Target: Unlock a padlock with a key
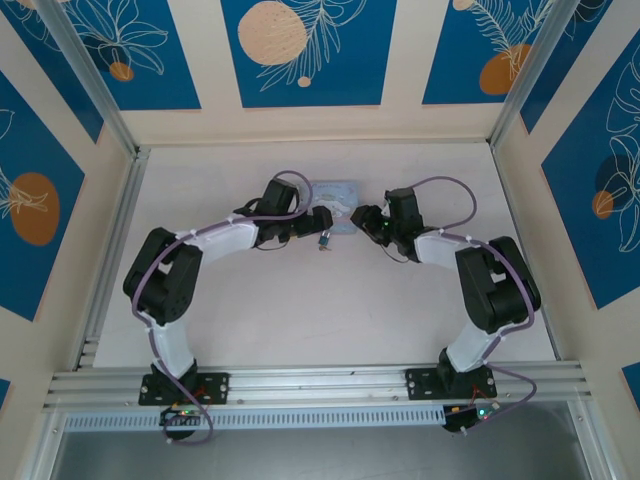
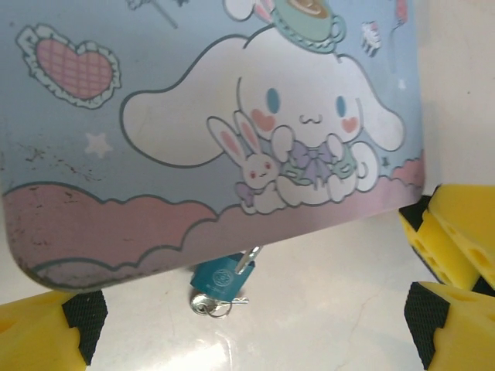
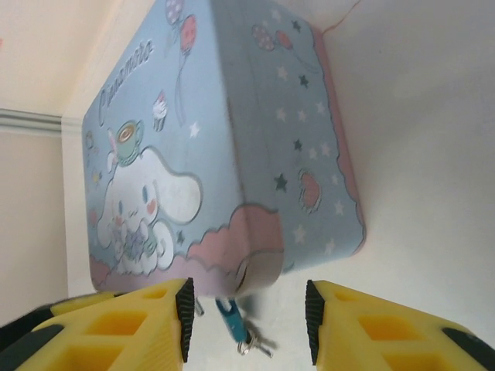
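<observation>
Small teal padlock [image 2: 220, 279] against tin [image 2: 193, 116], silver key [image 2: 230, 302] just below

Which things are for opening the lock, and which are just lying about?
For the job:
- padlock
- key, at the padlock's bottom end

Just lying about:
- tin
- table

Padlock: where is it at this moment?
In the top view, the padlock lies near the middle of the table, against the near edge of the blue tin.

There is one pale blue tin [image 2: 193, 116] (cartoon-printed), one small padlock [image 2: 222, 278] and one key [image 2: 209, 305].
</observation>
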